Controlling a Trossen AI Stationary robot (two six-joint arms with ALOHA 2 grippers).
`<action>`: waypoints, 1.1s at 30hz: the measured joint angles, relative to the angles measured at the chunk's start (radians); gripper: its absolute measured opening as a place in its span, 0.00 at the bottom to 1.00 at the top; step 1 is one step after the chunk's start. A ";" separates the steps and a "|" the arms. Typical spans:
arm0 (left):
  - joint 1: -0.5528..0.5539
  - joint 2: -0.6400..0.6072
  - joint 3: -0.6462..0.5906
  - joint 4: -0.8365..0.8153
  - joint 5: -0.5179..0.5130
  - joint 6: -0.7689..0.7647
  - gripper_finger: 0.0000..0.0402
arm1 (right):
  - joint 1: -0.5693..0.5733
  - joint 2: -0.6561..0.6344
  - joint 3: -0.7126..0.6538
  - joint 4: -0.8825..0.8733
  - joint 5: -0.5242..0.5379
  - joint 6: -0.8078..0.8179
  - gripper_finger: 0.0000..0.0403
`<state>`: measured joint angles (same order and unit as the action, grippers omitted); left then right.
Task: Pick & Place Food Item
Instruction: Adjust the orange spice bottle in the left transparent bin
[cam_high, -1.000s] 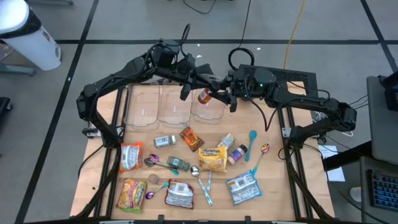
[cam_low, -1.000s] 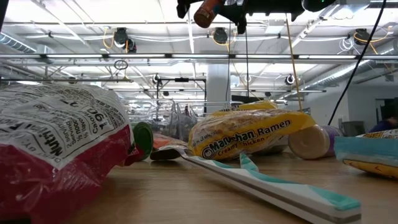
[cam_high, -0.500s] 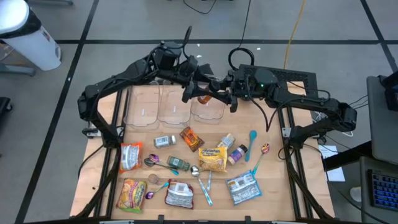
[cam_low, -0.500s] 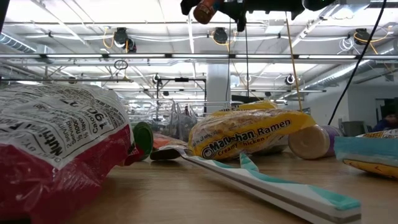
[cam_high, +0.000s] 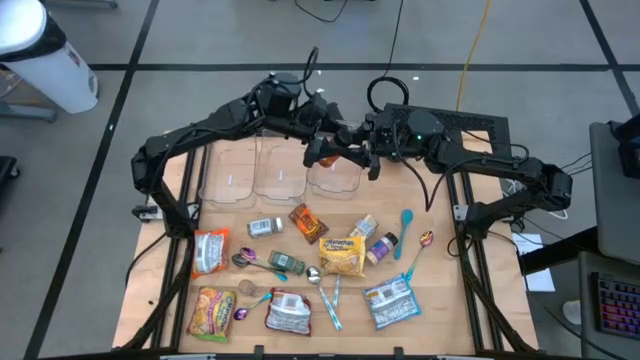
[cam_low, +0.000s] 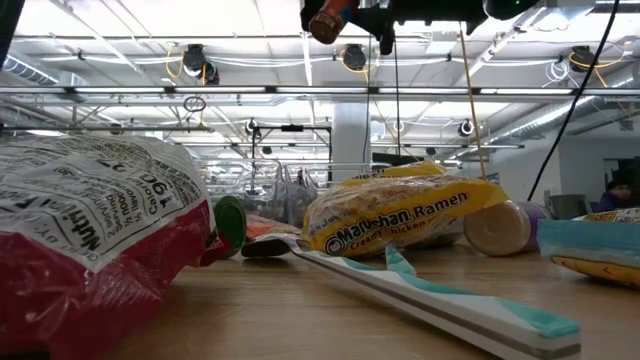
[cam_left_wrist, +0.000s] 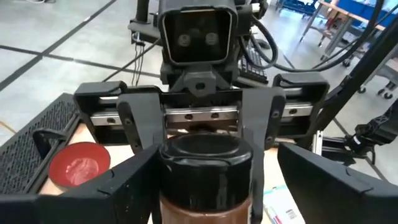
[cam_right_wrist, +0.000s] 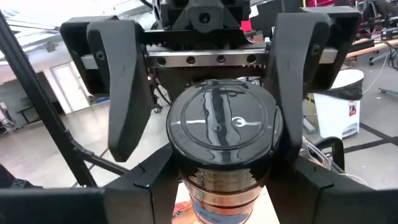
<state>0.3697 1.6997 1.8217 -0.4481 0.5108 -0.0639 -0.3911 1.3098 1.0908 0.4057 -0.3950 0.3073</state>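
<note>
1. We see the left gripper (cam_high: 322, 152) has slid closer to the right gripper (cam_high: 362, 155) since a second ago.
2. The jar (cam_high: 337, 152) hangs between them, above the right-hand clear tub (cam_high: 335, 178) at the back of the table (cam_high: 440, 290).
3. Our right gripper's fingers (cam_right_wrist: 146, 183) squeeze the jar's body.
4. The left gripper's fingers (cam_right_wrist: 124, 93) stand wide on both sides of the jar's black lid (cam_right_wrist: 222, 124), not touching it.

Wooden table (cam_high: 440, 300) carries clear bins (cam_high: 281, 170), food packets (ramen (cam_high: 342, 256) included), spoons (cam_high: 407, 232).
</note>
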 joint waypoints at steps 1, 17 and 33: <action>-0.001 0.000 0.000 -0.001 -0.007 0.003 0.78 | 0.000 0.000 0.000 0.002 0.001 0.000 0.47; -0.009 0.003 0.001 0.008 -0.067 0.017 0.52 | 0.006 0.000 0.000 0.000 -0.004 -0.007 0.47; 0.013 0.005 0.001 0.039 -0.063 0.005 0.52 | 0.006 -0.002 -0.001 0.008 0.012 -0.005 0.57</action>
<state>0.3824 1.7046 1.8225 -0.4090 0.4473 -0.0592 -0.3851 1.3083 1.0901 0.4132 -0.3827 0.3025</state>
